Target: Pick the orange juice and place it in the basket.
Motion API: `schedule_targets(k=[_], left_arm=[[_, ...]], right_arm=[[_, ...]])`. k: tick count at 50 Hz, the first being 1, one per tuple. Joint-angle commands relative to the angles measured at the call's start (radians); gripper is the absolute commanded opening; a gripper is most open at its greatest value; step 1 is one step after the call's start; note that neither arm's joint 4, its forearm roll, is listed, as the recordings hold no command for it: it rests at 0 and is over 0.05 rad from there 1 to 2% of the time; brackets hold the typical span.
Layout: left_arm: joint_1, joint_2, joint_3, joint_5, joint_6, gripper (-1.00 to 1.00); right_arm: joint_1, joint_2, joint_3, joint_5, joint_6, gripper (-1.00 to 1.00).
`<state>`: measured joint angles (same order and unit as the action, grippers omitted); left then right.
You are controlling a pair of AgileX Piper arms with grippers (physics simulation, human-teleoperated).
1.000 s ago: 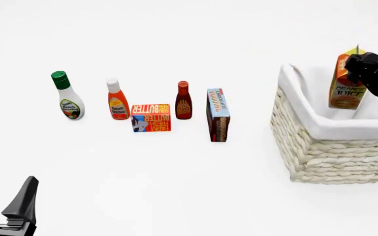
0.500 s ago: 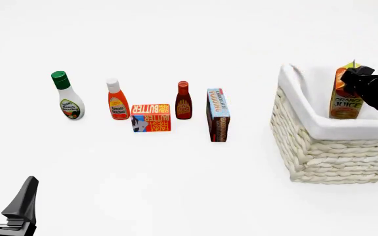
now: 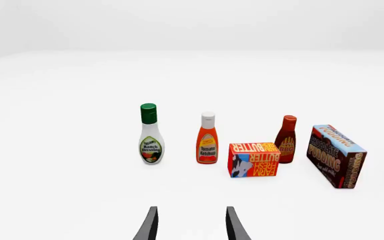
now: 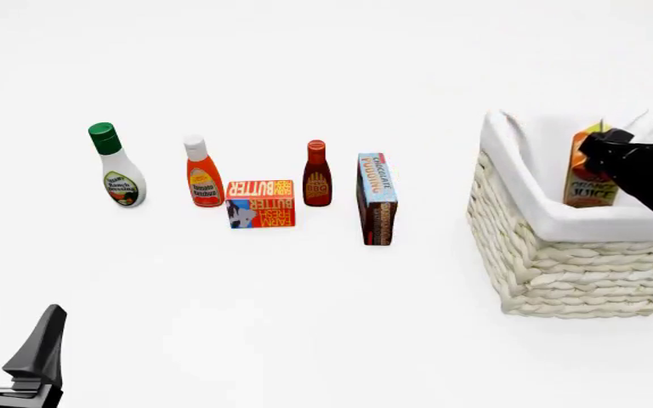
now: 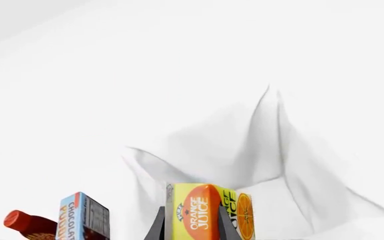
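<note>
1. Since the frame a second back, I have lowered the orange juice point(image 4: 587, 178) further into the basket point(image 4: 576, 255); its lower part now sits below the cloth-lined rim.
2. Right gripper point(image 4: 604, 146): clamped on the carton's upper part. In the right wrist view both fingers point(image 5: 157, 227) press its sides. The carton stands upright.
3. Whether the carton touches the basket floor, I cannot tell.
4. Left gripper point(image 4: 9, 340): at the near left of the table, jaws spread moderately, holding nothing.
5. Left of the basket stand, in a row: ranch dressing bottle point(image 4: 115, 166), ketchup bottle point(image 4: 201, 172), butter box point(image 4: 259, 203), dark sauce bottle point(image 4: 317, 173), chocolate pudding box point(image 4: 377, 198).
</note>
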<state>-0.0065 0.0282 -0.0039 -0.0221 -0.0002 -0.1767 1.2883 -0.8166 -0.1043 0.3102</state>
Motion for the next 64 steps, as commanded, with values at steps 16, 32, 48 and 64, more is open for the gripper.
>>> schedule_targets(k=[16,32,48,64], left_arm=[[0.000,0.000,0.000,0.000,0.000,1.00],[0.000,0.000,0.000,0.000,0.000,1.00],[0.000,0.000,0.000,0.000,0.000,1.00],[0.000,0.000,0.000,0.000,0.000,1.00]], right_arm=[[-0.002,0.061,-0.004,-0.042,0.025,-1.00],[-0.016,0.045,-0.008,-0.041,0.031,1.00],[0.003,-0.031,-0.002,-0.015,0.012,1.00],[0.010,-0.135,0.014,0.084,-0.095,1.00]])
